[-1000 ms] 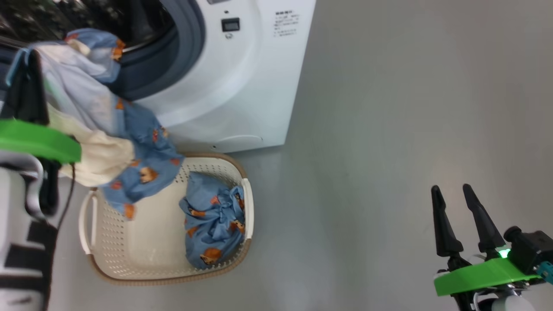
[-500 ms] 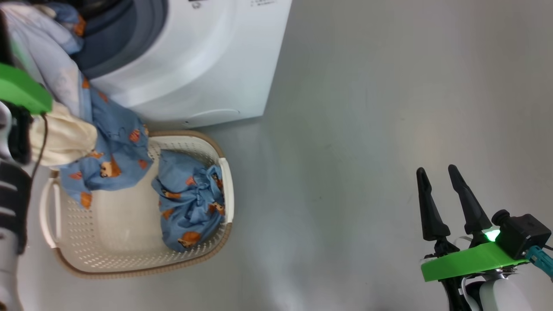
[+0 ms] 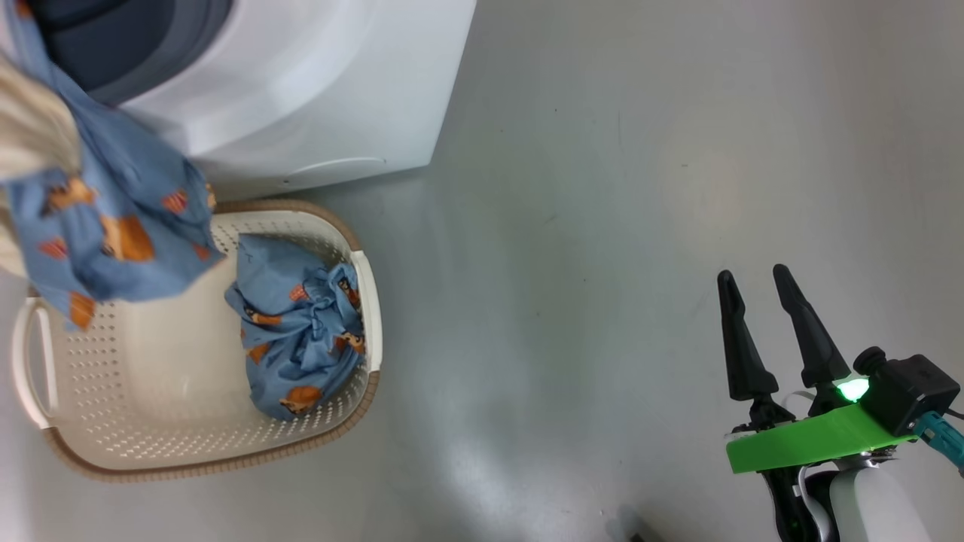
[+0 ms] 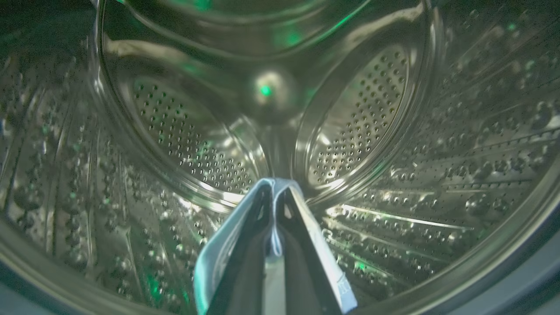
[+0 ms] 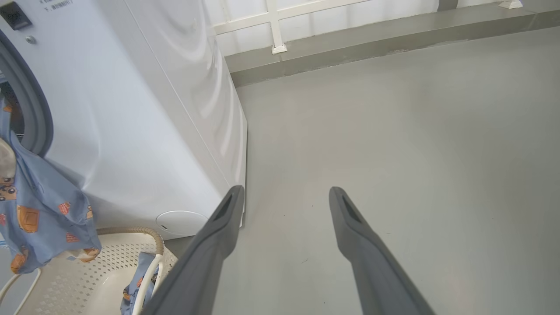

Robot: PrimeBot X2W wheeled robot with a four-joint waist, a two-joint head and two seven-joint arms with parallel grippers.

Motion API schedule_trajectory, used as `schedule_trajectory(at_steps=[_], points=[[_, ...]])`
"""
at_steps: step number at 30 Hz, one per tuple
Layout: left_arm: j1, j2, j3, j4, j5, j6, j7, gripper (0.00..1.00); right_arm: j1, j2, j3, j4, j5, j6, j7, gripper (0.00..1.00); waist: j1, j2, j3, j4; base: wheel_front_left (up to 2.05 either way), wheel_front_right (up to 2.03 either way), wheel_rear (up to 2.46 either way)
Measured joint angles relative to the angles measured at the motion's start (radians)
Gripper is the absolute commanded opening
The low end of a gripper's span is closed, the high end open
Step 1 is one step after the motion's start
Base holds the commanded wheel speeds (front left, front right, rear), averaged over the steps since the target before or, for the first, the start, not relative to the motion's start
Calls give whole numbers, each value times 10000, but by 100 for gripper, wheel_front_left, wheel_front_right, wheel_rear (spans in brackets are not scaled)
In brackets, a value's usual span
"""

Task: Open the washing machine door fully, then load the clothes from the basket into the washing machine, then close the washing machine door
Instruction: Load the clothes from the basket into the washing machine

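Note:
My left gripper (image 4: 273,183) is shut on a fold of light blue cloth (image 4: 218,262) deep inside the steel drum (image 4: 372,109) of the washing machine (image 3: 301,90). The held clothes (image 3: 113,226), blue bear-print with a cream piece (image 3: 30,135), trail out of the opening and hang over the basket (image 3: 367,301). A knotted blue bear-print bundle (image 3: 297,339) lies in the basket's right end. My right gripper (image 3: 751,272) is open and holds nothing, low over the floor far to the right. The washing machine door is out of view.
Grey floor (image 3: 602,226) stretches between the washer and my right gripper. In the right wrist view the open right gripper (image 5: 285,189) points past the washer's corner (image 5: 238,175) toward a low grey ledge (image 5: 350,43) under a white wall.
The head camera has swung, sliding the washer and basket left in its view. My left arm has left that view, and the hanging clothes have been drawn further toward the drum. The right gripper stays open.

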Motion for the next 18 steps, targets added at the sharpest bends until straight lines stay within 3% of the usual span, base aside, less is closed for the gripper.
schedule_trajectory(at_steps=[3,6,12,17,18], points=[[16,-58,765,-1120,443,4,-10,0,-79,4,0,-13,8,0,0,100,0,0,137,-25,0,0,0],[190,-171,1158,-1394,865,4,-15,0,-215,6,29,-48,10,0,0,100,0,0,204,-63,0,0,0],[556,-372,1103,-130,1198,0,-13,0,-209,6,144,-48,71,0,0,100,0,0,169,-137,0,0,0],[413,-326,451,951,1093,0,-13,0,-201,8,188,-40,176,0,0,100,0,0,89,-184,0,0,0],[331,-322,314,1269,1005,-2,-13,15,-197,8,186,-36,176,0,0,100,0,0,68,-182,0,0,0]])
